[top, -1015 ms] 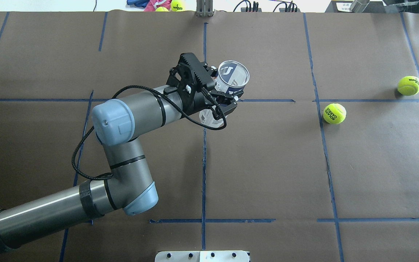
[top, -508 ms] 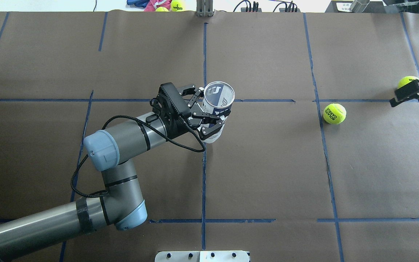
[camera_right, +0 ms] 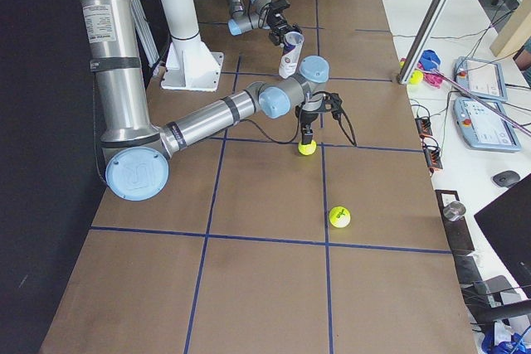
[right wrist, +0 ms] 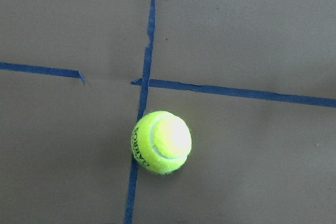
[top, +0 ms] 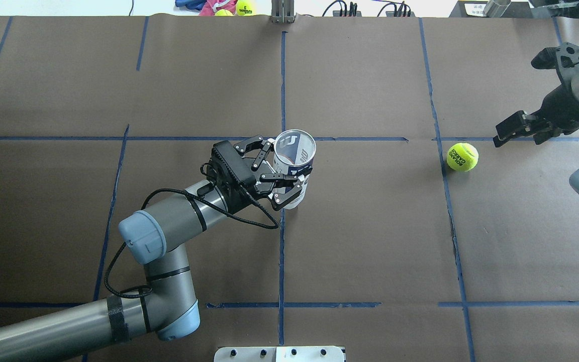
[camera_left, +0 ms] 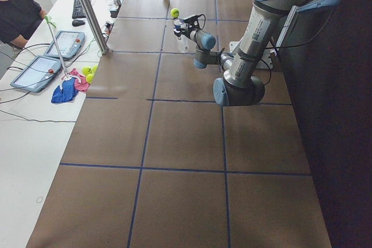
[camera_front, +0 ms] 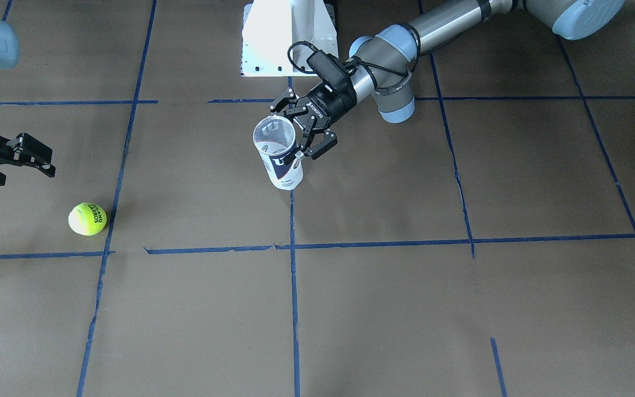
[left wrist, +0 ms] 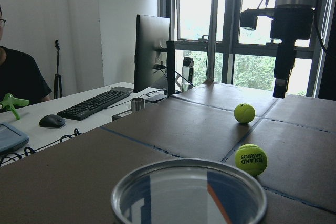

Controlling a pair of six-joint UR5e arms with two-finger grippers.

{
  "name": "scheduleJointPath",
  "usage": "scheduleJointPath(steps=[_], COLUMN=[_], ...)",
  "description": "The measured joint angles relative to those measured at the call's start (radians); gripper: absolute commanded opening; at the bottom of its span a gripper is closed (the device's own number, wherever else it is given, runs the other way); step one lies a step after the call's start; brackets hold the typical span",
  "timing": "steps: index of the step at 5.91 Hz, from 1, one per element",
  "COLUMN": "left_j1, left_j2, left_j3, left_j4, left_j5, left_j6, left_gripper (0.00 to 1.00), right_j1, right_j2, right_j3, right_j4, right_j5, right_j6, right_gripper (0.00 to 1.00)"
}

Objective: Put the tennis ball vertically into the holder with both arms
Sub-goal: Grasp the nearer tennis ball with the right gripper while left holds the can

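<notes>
The holder, a clear can (top: pixel 293 156) with a white and navy label, stands upright with its mouth up by the centre tape line. It also shows in the front view (camera_front: pixel 280 157) and its rim shows at the bottom of the left wrist view (left wrist: pixel 189 192). My left gripper (top: pixel 283 171) is shut on the holder from the side (camera_front: pixel 295 135). I cannot tell if its base touches the table. The tennis ball (top: pixel 463 156) lies on the table at the right (camera_front: pixel 87 219). My right gripper (top: pixel 518 133) hangs open and empty high above it (camera_front: pixel 20 165). The ball sits below centre in the right wrist view (right wrist: pixel 161 141).
A second tennis ball (camera_right: pixel 338 216) lies further toward the table's right end (left wrist: pixel 244 113), hidden by my right arm in the overhead view. The white pedestal base (camera_front: pixel 287 38) stands at the robot's side. Desks with screens, a keyboard and a metal pole (camera_right: pixel 431 22) line the far edge.
My left arm has drawn the holder back toward the robot and stood it more upright. My right arm has come in from the right and moved over the ball.
</notes>
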Motion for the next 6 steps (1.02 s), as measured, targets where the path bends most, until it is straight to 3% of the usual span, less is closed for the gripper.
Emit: scheduleJointPath(steps=[4,6], left_j1=[0.023,0.027], left_j2=[-0.004,-0.004], left_j3=[0.042,0.058], left_j4=[-0.076,-0.094], left_j5=[0.055,0.070], left_j6=[-0.001,-0.001], left_gripper=[0.81,0.81], right_j1=[-0.099,-0.171], right_j2=[0.054,0.094], right_j3=[-0.015,-0.071], right_j4=[0.002,0.002], right_j5=[-0.104,-0.220], right_j6=[0.005,0.000], right_gripper=[1.00,0.99])
